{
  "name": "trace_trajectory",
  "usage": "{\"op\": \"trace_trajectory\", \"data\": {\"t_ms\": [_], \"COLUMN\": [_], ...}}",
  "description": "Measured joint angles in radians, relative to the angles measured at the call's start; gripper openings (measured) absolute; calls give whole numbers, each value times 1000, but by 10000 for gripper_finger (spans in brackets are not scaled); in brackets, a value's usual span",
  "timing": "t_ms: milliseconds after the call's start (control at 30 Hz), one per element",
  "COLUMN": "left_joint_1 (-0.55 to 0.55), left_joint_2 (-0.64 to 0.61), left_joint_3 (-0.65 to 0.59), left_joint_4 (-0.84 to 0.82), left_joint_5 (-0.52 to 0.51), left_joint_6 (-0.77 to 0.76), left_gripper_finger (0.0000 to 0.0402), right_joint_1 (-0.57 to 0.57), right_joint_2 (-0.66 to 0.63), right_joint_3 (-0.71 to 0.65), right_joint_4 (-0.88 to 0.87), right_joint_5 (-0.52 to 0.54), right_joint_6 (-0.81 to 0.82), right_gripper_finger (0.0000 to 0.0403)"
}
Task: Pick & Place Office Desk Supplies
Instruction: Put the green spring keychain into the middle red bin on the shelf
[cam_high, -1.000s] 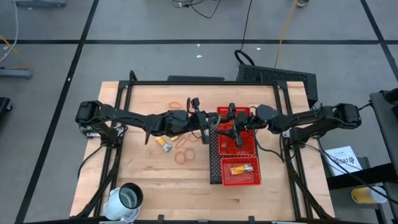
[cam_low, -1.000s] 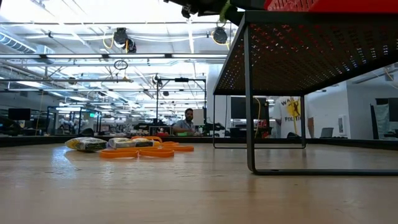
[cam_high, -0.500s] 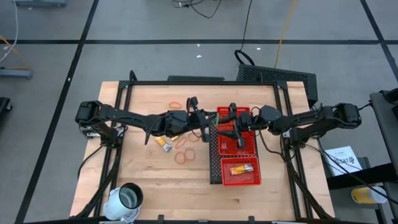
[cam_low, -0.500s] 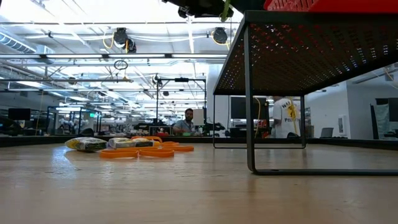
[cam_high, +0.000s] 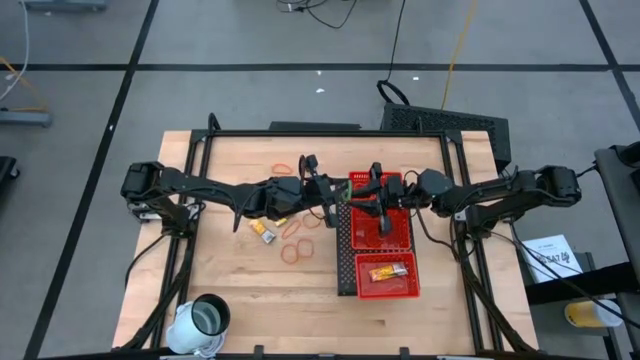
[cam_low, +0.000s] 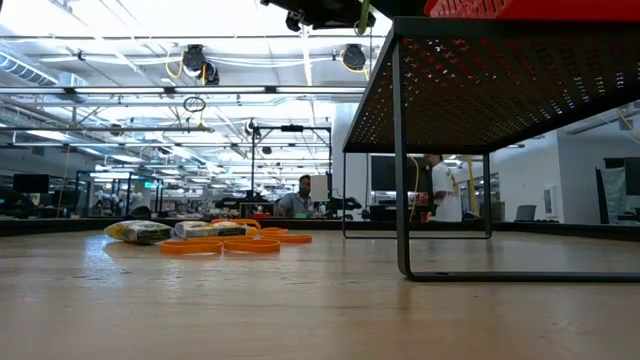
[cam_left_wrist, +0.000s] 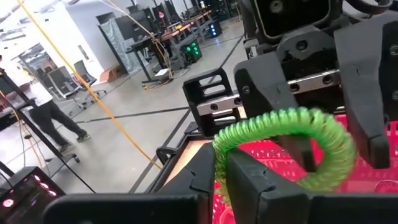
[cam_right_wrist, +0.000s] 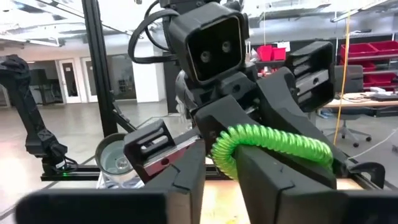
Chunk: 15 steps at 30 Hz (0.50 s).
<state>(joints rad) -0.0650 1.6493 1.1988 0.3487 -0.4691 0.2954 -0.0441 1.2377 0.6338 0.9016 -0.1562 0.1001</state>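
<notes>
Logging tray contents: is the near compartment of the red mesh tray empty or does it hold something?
Not empty. The high view shows a yellow-orange packet lying inside the near compartment of the red mesh tray.

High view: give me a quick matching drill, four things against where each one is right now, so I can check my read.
1 green coil
2 yellow packet
3 white cup
4 rubber bands

A inside the red tray
B at the table corner
C bare wood beside the tray
D gripped by left gripper

Pairs: 1-D, 2-A, 3-B, 4-C.
</notes>
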Motion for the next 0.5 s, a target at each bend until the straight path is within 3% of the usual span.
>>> {"op": "trace_trajectory", "data": {"t_ms": [267, 500], "left_joint_1": [0, -11], "left_joint_2": [0, 0], "left_joint_3": [0, 0], "left_joint_4": [2, 1], "left_joint_5": [57, -23], "left_joint_6": [-2, -31], "left_gripper_finger": [23, 129], "right_joint_1": [0, 0], "right_joint_2": [0, 0], "right_joint_3": [0, 0], "right_joint_4": [-2, -3], "right_joint_5": [-2, -2], "right_joint_6": [-25, -46], "right_gripper_finger": [7, 3]}}
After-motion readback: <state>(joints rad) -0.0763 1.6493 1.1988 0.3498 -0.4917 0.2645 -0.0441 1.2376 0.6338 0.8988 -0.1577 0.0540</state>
